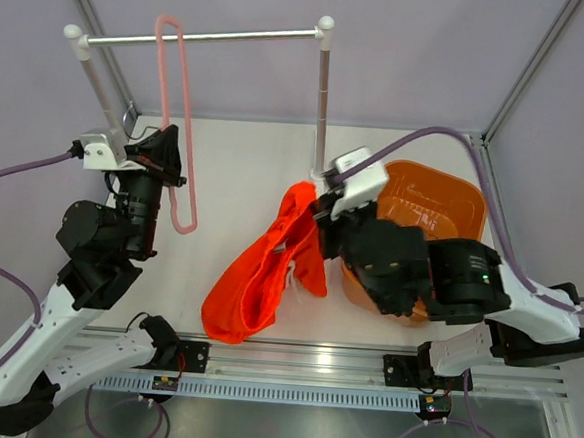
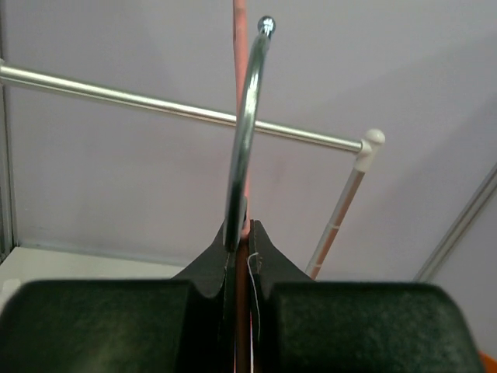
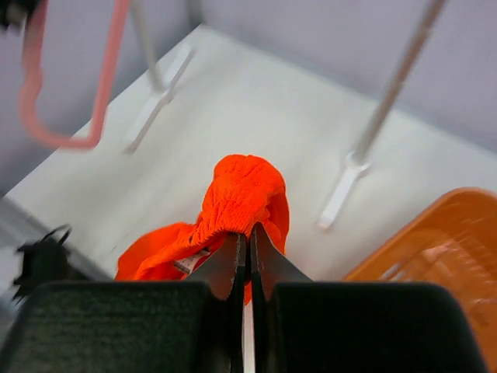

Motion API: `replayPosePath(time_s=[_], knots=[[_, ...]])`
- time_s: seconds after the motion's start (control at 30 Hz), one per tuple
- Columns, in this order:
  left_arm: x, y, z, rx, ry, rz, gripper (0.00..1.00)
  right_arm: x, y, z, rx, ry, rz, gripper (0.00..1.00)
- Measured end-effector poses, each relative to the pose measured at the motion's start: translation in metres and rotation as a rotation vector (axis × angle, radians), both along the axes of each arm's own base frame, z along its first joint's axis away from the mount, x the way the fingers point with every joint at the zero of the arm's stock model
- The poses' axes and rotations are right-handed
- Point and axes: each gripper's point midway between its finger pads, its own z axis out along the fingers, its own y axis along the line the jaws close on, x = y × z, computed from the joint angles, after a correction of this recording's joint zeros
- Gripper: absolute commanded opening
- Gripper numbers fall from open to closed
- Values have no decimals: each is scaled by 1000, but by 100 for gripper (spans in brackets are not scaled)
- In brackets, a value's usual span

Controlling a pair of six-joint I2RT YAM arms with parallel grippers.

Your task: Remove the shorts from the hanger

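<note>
- Closest to the arm bases, the lower part of the shorts (image 1: 251, 296) hangs in the air above the worktop (image 1: 235, 175), near its front edge.
- From there the orange-red fabric rises in a twisted band to the right end effector (image 1: 318, 203), which has it off the hanger entirely.
- In the right wrist view, the right end effector (image 3: 247, 233) has its fingers pressed together on a gathered fold of the shorts (image 3: 241, 190), with the cloth bulging just past the tips.
- Just right of that grip, partly under the right arm, sits the orange plastic basket (image 1: 444, 195). It stands beside the shorts, and contact cannot be judged.
- Across the worktop, well apart from the shorts, the left end effector (image 1: 170, 148) pinches the pale-pink hanger (image 1: 182, 229) at the base of its hook.
- In the left wrist view, the fingers of the left end effector (image 2: 242, 237) are shut on the base of the silver hook (image 2: 242, 132), which curves up from between them with the pink bar directly behind.
- The hanger carries no fabric. From overhead its far end overlaps the clothes rail (image 1: 234, 38), and whether it touches cannot be told.
- Farthest back, the rail's silver bar runs between two white-capped posts in front of the pale wall.
</note>
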Motion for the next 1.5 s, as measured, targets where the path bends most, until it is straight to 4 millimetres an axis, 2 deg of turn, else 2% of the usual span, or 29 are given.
replayPosePath(time_s=[0.1, 0.23, 0.3, 0.37, 0.5, 0.57, 0.63, 0.73, 0.8, 0.9, 1.0, 1.2, 1.37, 1.5], knots=[[0, -7, -20, 47, 68, -40, 0, 25, -39, 67, 98, -202, -134, 0], [1, -18, -49, 121, 163, -86, 0, 41, -109, 146, 254, -379, -301, 0], [2, -23, -62, 152, 200, -107, 0, 44, -153, 178, 354, -408, -369, 0], [1, -27, -76, 186, 237, -125, 0, 46, -198, 200, 445, -414, -422, 0], [-1, -31, -99, 235, 289, -154, 0, 48, -281, 217, 605, -397, -488, 0], [-2, -33, -105, 251, 304, -165, 0, 48, -326, 217, 698, -379, -511, 0], [-3, -34, -108, 261, 312, -175, 0, 48, -362, 213, 773, -366, -526, 0], [-4, -35, -110, 267, 316, -185, 0, 49, -404, 207, 871, -351, -544, 0], [-4, -36, -110, 269, 317, -190, 0, 49, -418, 204, 903, -346, -551, 0], [-4, -37, -110, 270, 316, -194, 0, 49, -414, 201, 888, -350, -550, 0], [-5, -38, -111, 271, 316, -199, 0, 48, -389, 197, 818, -368, -534, 0], [-5, -38, -111, 265, 317, -205, 0, 47, -315, 198, 659, -396, -472, 0], [-6, -38, -111, 262, 316, -206, 0, 46, -240, 192, 494, -424, -425, 0], [-7, -37, -116, 268, 325, -206, 0, 47, -205, 181, 391, -441, -423, 0]])
